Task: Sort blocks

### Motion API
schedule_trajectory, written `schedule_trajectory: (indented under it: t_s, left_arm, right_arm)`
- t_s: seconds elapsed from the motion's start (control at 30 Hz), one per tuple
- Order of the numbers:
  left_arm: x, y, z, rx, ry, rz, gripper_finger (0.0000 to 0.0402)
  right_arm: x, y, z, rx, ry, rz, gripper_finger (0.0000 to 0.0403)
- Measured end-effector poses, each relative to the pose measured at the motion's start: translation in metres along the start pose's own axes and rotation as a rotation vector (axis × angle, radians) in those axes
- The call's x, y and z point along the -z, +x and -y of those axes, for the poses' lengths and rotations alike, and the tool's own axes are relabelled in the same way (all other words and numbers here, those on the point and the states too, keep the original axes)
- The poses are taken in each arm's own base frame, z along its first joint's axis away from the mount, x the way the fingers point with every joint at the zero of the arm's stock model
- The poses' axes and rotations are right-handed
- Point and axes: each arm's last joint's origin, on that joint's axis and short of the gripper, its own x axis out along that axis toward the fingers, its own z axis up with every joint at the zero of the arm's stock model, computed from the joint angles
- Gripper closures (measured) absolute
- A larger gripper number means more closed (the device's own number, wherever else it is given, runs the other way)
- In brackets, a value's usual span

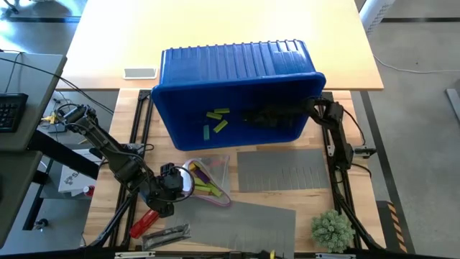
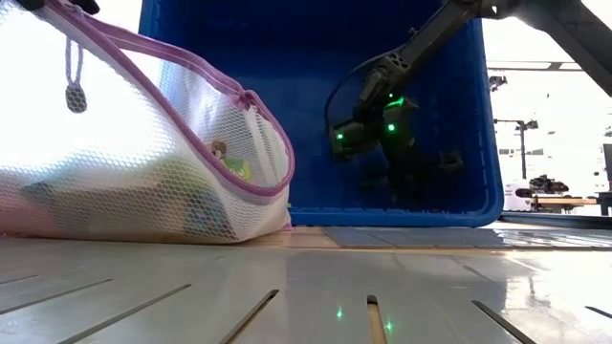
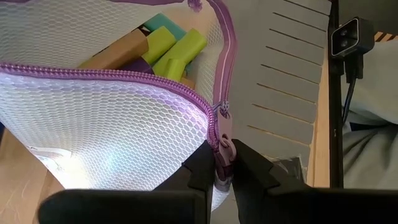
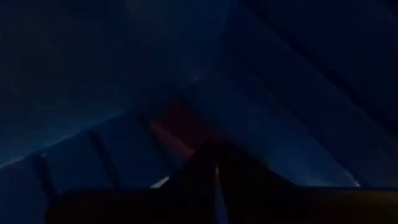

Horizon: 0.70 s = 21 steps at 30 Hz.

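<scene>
A white mesh bag (image 1: 207, 180) with a purple zipper lies on the table near the front left. Inside it are lime, teal, tan and purple blocks (image 3: 168, 46). My left gripper (image 1: 171, 183) is shut on the bag's zipper edge. A blue bin (image 1: 237, 93) lies tipped on its side at the middle, opening toward the near edge. Three lime blocks (image 1: 217, 121) rest on its lower wall. My right gripper (image 2: 406, 167) is deep inside the bin, fingers shut (image 4: 214, 183). The wrist view is too dark to show whether it touches anything. My left gripper pinches the bag's purple zipper edge (image 3: 224, 134) between its two fingers, by the zipper pull at the end of the opening. The fingers slant down at it from the table's left. The edge is held up and the mouth gapes, while the bag's bottom (image 2: 143, 225) rests on the table.
Two grey mats (image 1: 280, 171) (image 1: 244, 224) lie on the near half of the table. A red-handled tool (image 1: 144, 221) and a clear plastic packet lie at the front left. A green tuft (image 1: 332, 229) stands at the front right, and a white flat device (image 1: 140, 73) left of the bin.
</scene>
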Motion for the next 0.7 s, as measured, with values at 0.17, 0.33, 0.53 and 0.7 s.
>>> schedule_trajectory:
  t_s: [0.17,0.33,0.53,0.7]
  left_arm:
    - [0.000,0.000,0.000,0.000,0.000,0.000,0.0378]
    - [0.000,0.000,0.000,0.000,-0.001,0.000,0.0378]
    - [0.000,0.000,0.000,0.000,0.000,0.000,0.0378]
    - [0.000,0.000,0.000,0.000,0.000,0.000,0.0378]
  right_arm:
    - [0.002,0.009,-0.002,0.026,0.027,-0.045,0.0403]
    - [0.013,0.013,-0.006,0.036,0.066,-0.044,0.0403]
    - [0.033,-0.014,-0.007,-0.044,-0.074,-0.070,0.0403]
    - [0.035,-0.071,0.002,-0.206,-0.228,0.052,0.0403]
